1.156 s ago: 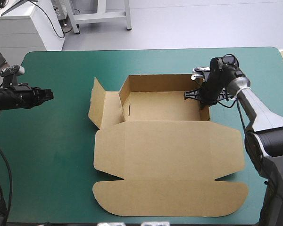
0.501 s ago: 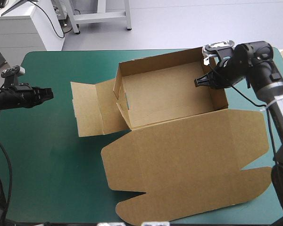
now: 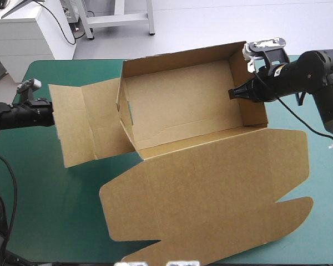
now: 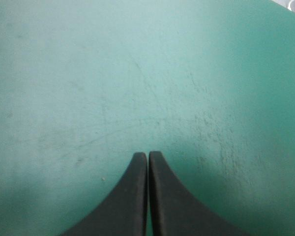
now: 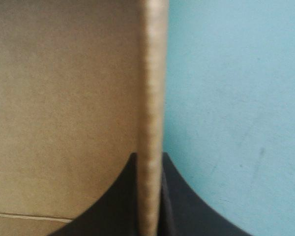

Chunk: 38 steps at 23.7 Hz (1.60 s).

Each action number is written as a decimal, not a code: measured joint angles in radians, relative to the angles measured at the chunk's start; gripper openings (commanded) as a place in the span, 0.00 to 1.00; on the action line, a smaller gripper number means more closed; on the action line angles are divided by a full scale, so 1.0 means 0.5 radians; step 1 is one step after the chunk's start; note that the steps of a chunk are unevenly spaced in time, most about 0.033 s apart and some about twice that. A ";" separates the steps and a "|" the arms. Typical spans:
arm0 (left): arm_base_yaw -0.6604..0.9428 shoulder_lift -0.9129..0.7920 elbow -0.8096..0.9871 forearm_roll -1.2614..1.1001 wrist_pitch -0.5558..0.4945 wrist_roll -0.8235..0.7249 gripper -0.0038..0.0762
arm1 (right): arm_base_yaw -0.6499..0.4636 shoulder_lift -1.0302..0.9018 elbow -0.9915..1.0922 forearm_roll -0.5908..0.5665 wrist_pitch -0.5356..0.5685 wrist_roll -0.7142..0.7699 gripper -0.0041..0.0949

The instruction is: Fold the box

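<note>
The brown box (image 3: 183, 105) is an open tray with its back and side walls raised, lifted and tilted over the teal-green table (image 3: 44, 188). Its wide lid (image 3: 211, 188) hangs flat toward the front edge. A side flap (image 3: 83, 122) spreads out to the left. My right gripper (image 3: 237, 93) is shut on the tray's right wall; in the right wrist view the wall's edge (image 5: 152, 73) runs up between the fingers of the right gripper (image 5: 150, 160). My left gripper (image 3: 47, 114) is level with the flap's left edge. In the left wrist view the left gripper (image 4: 148, 156) is shut and empty over bare cover.
Bare teal-green cover (image 4: 137, 73) lies under and ahead of the left gripper. The lid's rounded front corners (image 3: 139, 252) reach close to the table's front edge. The table's far edge (image 3: 72, 62) runs just behind the box's back wall.
The right gripper has raised the box off the table and tilted it. The left flap swung out to the left gripper, which moved slightly toward the box.
</note>
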<state>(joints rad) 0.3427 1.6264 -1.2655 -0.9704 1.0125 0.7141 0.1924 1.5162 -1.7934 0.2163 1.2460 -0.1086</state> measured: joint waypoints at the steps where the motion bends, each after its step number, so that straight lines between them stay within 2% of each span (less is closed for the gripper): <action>1: -0.045 0.004 0.011 0.000 -0.003 -0.004 0.04 | 0.000 0.012 0.000 0.045 -0.011 -0.012 0.02; 6: -0.385 0.006 0.016 -0.135 -0.044 -0.025 0.04 | 0.000 0.095 0.000 0.078 -0.157 -0.027 0.02; 12: -0.583 -0.164 0.030 -0.381 -0.095 0.027 0.04 | 0.000 0.197 0.000 -0.338 -0.295 0.097 0.02; 17: -0.755 -0.253 0.030 -0.456 -0.088 0.132 0.04 | 0.000 0.202 0.002 -0.349 -0.366 0.124 0.02; 22: -0.781 -0.253 0.030 -0.588 -0.073 0.159 0.06 | 0.000 0.202 0.002 -0.347 -0.368 0.128 0.02; 25: -0.783 -0.253 0.030 -0.654 -0.050 0.173 0.31 | 0.000 0.202 0.002 -0.347 -0.370 0.131 0.02; 27: -0.783 -0.253 0.030 -0.691 0.002 0.205 0.50 | 0.000 0.202 0.002 -0.353 -0.372 0.131 0.02; 28: -0.783 -0.253 0.030 -0.706 0.026 0.223 0.63 | 0.000 0.202 0.002 -0.358 -0.372 0.131 0.02; 31: -0.783 -0.255 0.030 -0.772 0.080 0.252 0.81 | 0.000 0.202 0.002 -0.364 -0.372 0.131 0.02; 32: -0.783 -0.255 0.030 -0.802 0.085 0.257 0.83 | 0.000 0.202 0.002 -0.369 -0.372 0.131 0.02; 38: -0.783 -0.255 0.030 -0.889 0.138 0.265 0.82 | 0.000 0.204 0.002 -0.376 -0.372 0.133 0.02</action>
<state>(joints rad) -0.0487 1.4991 -1.2508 -1.4147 1.0816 0.8467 0.1924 1.6182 -1.7926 0.0284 1.0599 -0.0422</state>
